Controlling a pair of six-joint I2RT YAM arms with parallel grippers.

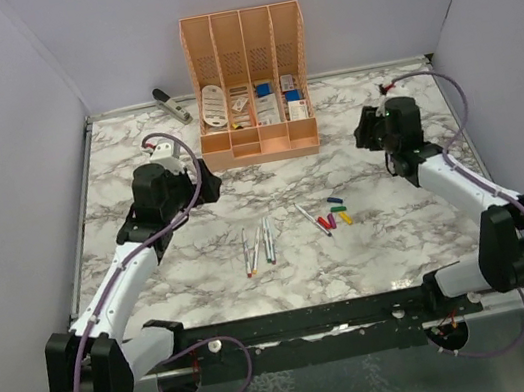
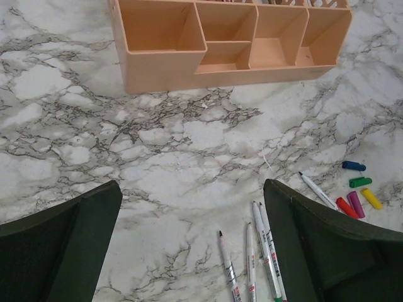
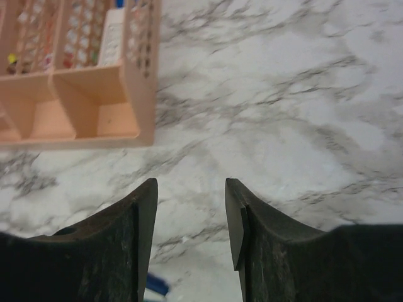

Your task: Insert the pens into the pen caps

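Observation:
Several white-grey pens (image 1: 258, 244) lie side by side at the table's middle, and one more pen (image 1: 312, 219) lies slanted to their right. The same group of pens (image 2: 255, 261) shows low in the left wrist view, by the right finger. The pen caps (image 1: 332, 214) sit in a small cluster: blue (image 2: 353, 166), green (image 2: 360, 182), red (image 2: 346, 207), purple (image 2: 356, 203) and yellow (image 2: 371, 198). My left gripper (image 2: 192, 184) hangs wide open above bare marble, left of the pens. My right gripper (image 3: 190, 184) stands partly open with nothing between its fingers, and a blurred blue cap (image 3: 157, 286) shows below it.
A peach desk organizer (image 1: 250, 86) with stationery stands at the back centre, and its front compartments (image 2: 164, 69) face both grippers. A black-and-silver stapler (image 1: 171, 103) lies at the back left. Grey walls close in the table's sides.

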